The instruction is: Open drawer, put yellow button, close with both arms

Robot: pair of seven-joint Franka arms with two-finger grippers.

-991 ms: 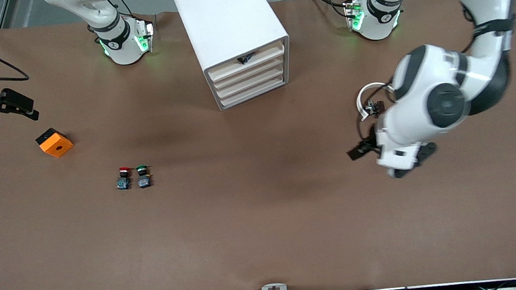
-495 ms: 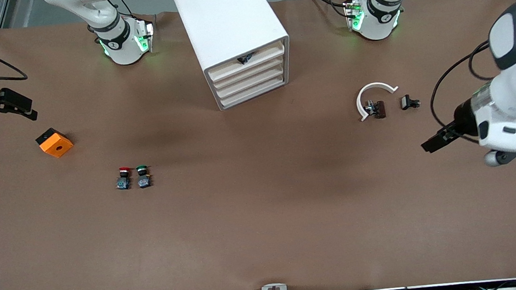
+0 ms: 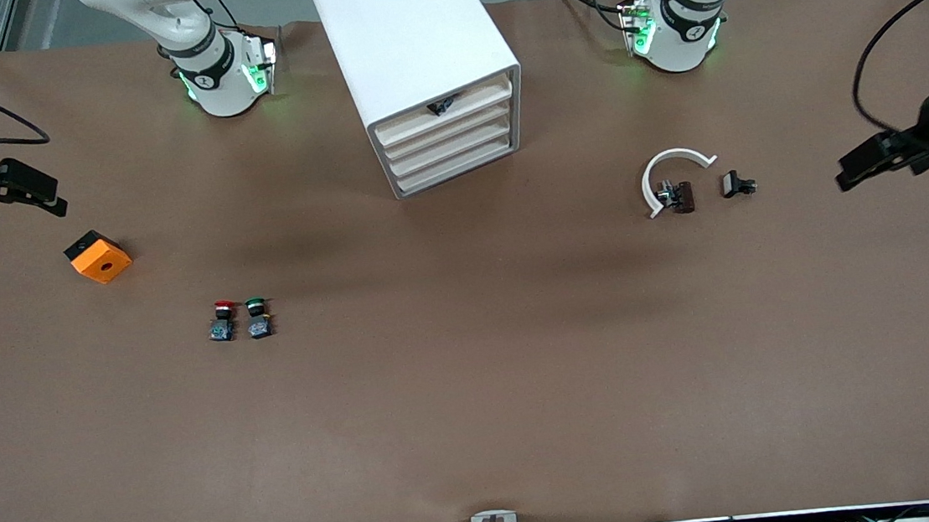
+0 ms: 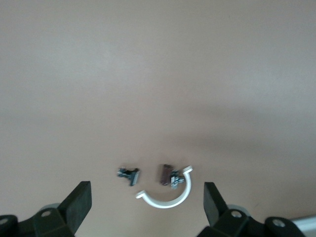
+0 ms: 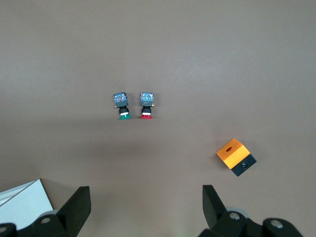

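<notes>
Drawer [image 3: 442, 114] sitting flush in cabinet [image 3: 412, 47]. Left gripper [image 3: 876, 159] hovering over table edge, fingers spread, empty. Right gripper [image 3: 25, 192] hanging near orange block [image 3: 97, 257], fingers spread, empty.

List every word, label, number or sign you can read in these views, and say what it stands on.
None can be read.
Right arm base: a small round mark on the black band, too small to read.
Left arm base: the same kind of mark, too small to read.
Cabinet, orange box, red button and green button: no lettering shows.
</notes>
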